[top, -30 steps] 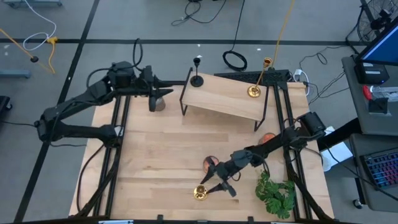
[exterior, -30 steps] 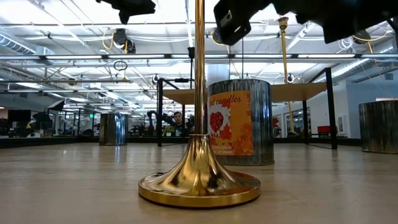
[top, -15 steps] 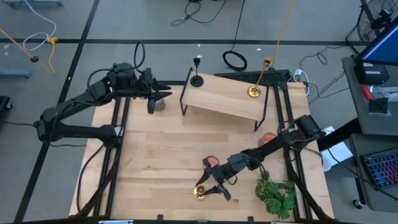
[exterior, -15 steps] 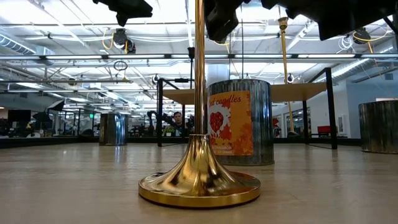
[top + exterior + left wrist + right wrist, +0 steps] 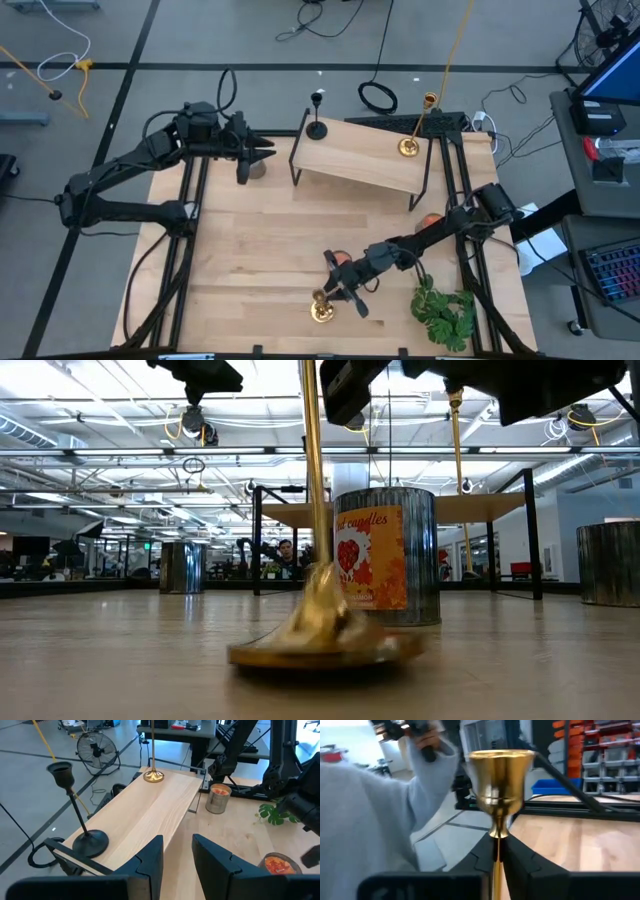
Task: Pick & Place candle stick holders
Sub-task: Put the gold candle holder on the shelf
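A gold candle stick holder (image 5: 320, 313) stands near the table's near edge, its cup (image 5: 501, 775) in the right wrist view. My right gripper (image 5: 337, 290) is shut on its stem. On the raised wooden shelf (image 5: 360, 160) at the far side, a black holder (image 5: 316, 128) stands on its round base at the left end. A second gold holder (image 5: 408, 146) stands at the right end. My left gripper (image 5: 268, 152) hovers open just left of the shelf, level with the black holder (image 5: 75, 810), touching nothing. My right gripper pinches the gold holder's slim stem (image 5: 496, 852) between its two fingers, a little below the cup. The fingers come about level from the table's right side and lie across the stem. The holder leans, its top toward the left in the low view. Its round base (image 5: 320, 650) is at the table top.
A labelled candle tin (image 5: 385, 555) stands behind the held holder. Another tin (image 5: 254, 166) sits under my left gripper. An orange candle (image 5: 340, 262) lies by my right gripper, and a green leafy plant (image 5: 445, 310) at the near right. A person's sleeve (image 5: 375, 820) shows beyond the table.
My right gripper has barely moved, already at the gold holder's stem, and has shut on it. The holder, upright before, now leans with its base at about the same spot on the table.
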Tool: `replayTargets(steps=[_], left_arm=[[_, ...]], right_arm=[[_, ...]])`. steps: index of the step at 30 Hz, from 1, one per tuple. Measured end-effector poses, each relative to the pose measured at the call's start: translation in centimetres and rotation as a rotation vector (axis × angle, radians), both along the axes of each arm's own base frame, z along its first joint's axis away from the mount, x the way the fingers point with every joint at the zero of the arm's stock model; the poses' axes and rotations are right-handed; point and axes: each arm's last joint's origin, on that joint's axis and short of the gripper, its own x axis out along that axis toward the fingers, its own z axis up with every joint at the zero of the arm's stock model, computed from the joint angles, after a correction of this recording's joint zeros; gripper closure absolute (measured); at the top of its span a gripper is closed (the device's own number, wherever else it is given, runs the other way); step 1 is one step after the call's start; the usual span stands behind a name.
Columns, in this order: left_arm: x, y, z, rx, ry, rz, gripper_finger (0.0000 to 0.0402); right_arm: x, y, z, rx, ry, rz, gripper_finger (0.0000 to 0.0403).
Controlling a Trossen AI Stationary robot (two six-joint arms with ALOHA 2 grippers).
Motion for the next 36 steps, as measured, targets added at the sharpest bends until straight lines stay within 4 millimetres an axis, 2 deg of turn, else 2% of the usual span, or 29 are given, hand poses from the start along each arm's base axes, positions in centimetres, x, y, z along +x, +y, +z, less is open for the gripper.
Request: replayTargets(steps=[3, 6, 11, 15, 20, 23, 27, 32, 36], left_arm=[[0.0, 0.0, 0.0, -0.001, 0.002, 0.000, 0.0291], [0.0, 0.0, 0.0, -0.002, 0.003, 0.000, 0.0291], [0.0, 0.0, 0.0, -0.002, 0.003, 0.000, 0.0291], [0.0, 0.0, 0.0, -0.003, 0.005, 0.000, 0.0291], [-0.1, -0.1, -0.3, -0.019, 0.034, -0.001, 0.0291], [-0.2, -0.1, -0.5, -0.026, 0.047, -0.001, 0.0291], [-0.2, -0.1, -0.5, -0.027, 0.049, -0.001, 0.0291], [-0.2, -0.1, -0.5, -0.027, 0.049, -0.001, 0.0291], [-0.2, -0.1, -0.5, -0.027, 0.048, -0.001, 0.0291]], right_arm=[[0.1, -0.2, 0.2, 0.014, -0.024, -0.004, 0.0386], [-0.1, -0.3, 1.3, 0.034, -0.074, -0.025, 0.0381], [-0.9, -0.9, 3.5, -0.021, -0.058, -0.260, 0.0392], [-2.6, -1.8, 6.5, -0.079, -0.046, -0.480, 0.0388], [-4.9, -3.2, 10.5, -0.141, -0.127, -0.626, 0.0385], [-5.9, -4.5, 12.5, -0.144, -0.190, -0.670, 0.0388], [-6.6, -6.9, 14.2, -0.163, -0.235, -0.781, 0.0388], [-6.8, -10.5, 15.1, -0.249, -0.224, -1.062, 0.0388], [-6.6, -13.2, 15.1, -0.290, -0.199, -1.213, 0.0388]])
